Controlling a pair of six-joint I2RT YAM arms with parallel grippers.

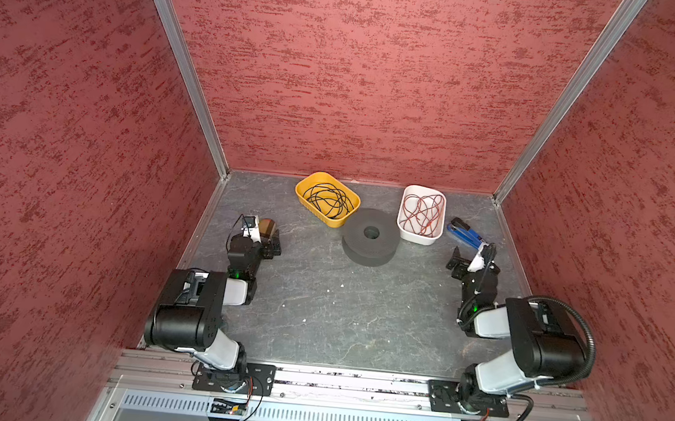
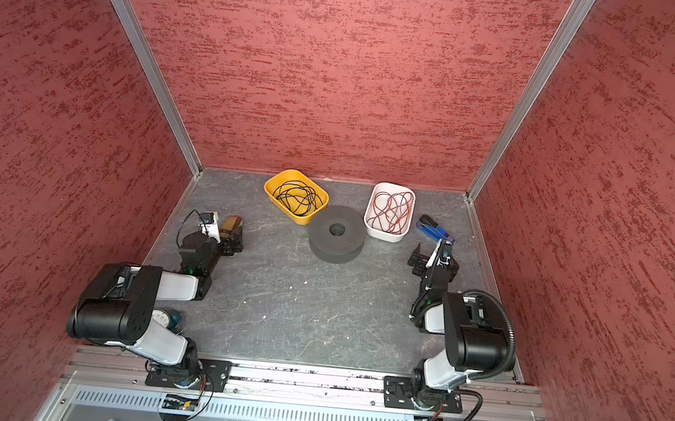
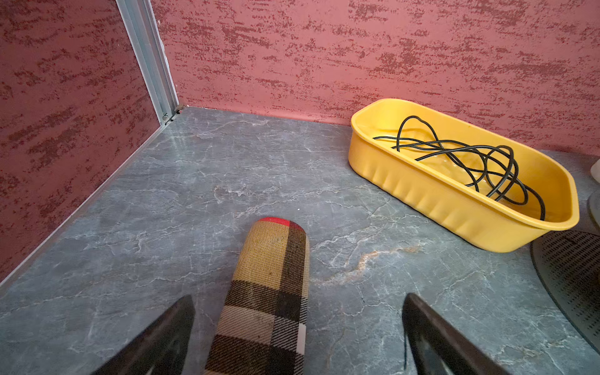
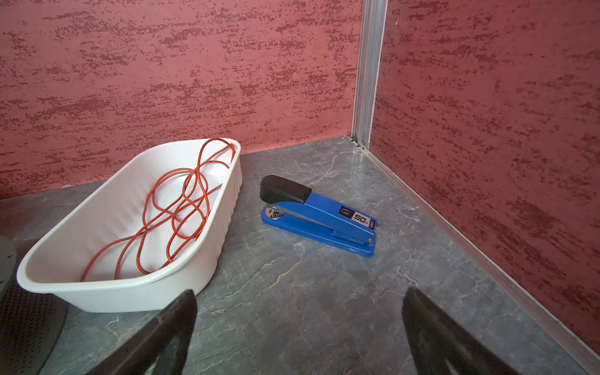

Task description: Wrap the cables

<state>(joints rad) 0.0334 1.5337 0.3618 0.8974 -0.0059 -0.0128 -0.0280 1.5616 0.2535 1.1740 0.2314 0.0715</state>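
1 black cable (image 1: 327, 201), tangled, in yellow tray (image 3: 438, 201)

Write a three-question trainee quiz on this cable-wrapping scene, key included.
1. True or false: the left gripper holds the black cable.
2. Multiple choice: what lies in the white tray? A) a red wire B) screws C) batteries
3. Fill in: the black cable lies in the ___ tray.

Key: 1 false, the jaws stand open and apart from it; 2 A; 3 yellow, the yellow tray.
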